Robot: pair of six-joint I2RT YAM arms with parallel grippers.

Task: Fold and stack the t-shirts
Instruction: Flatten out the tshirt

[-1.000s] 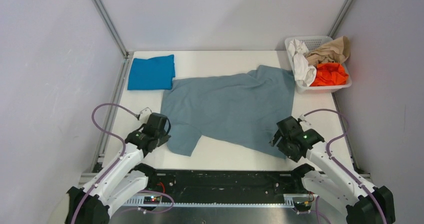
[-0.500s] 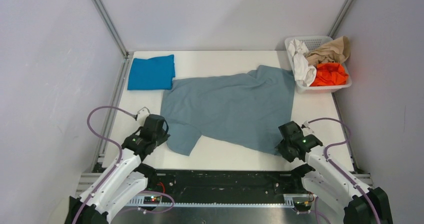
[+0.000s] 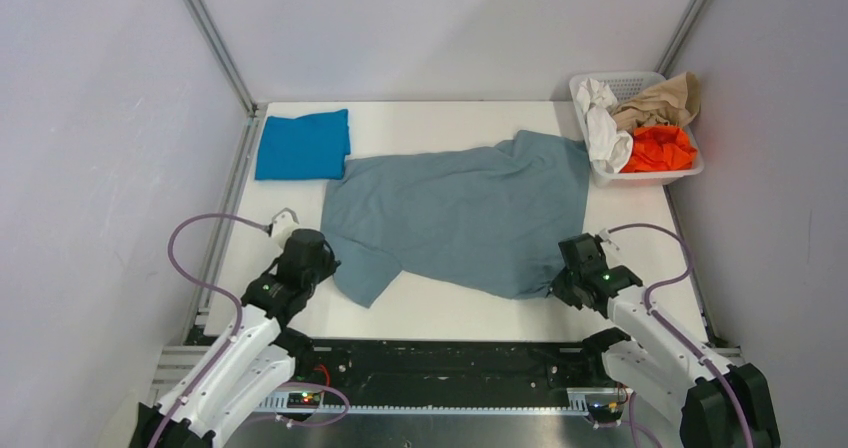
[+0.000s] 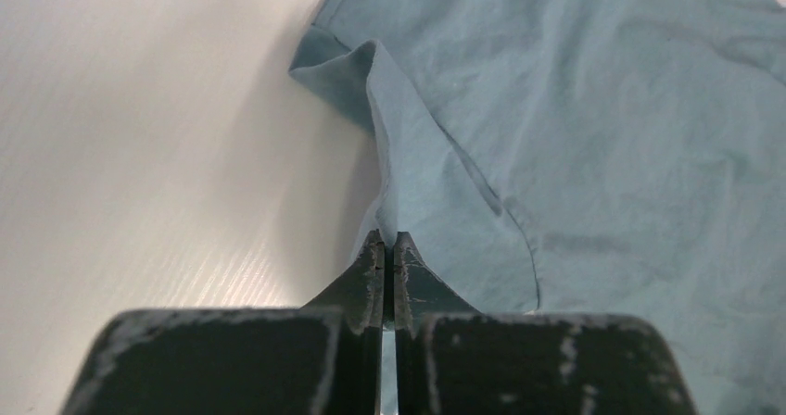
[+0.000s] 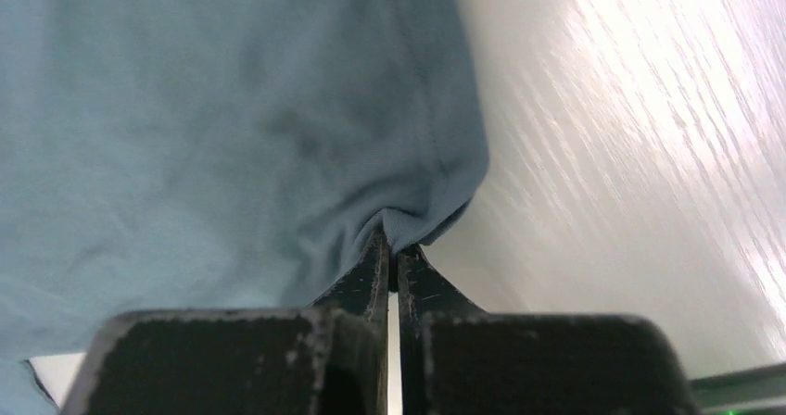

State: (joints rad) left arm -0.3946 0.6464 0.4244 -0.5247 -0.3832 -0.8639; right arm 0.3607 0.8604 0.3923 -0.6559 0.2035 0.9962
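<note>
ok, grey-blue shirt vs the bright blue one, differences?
The grey-blue t-shirt lies spread open in the middle; the bright blue t-shirt is a folded rectangle at the far left corner. The grey-blue one covers far more area than the bright blue one. The left tool and right tool pinch the grey-blue one's near edge; the bright blue one is untouched. Both are plain cloth.

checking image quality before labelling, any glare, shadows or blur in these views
Right wrist: strong glare streaks the table right of the grey-blue t-shirt. Left wrist: a soft shadow lies on the table left of the raised sleeve fold. Top external: even light, reddish cast on the wall beside the basket.
</note>
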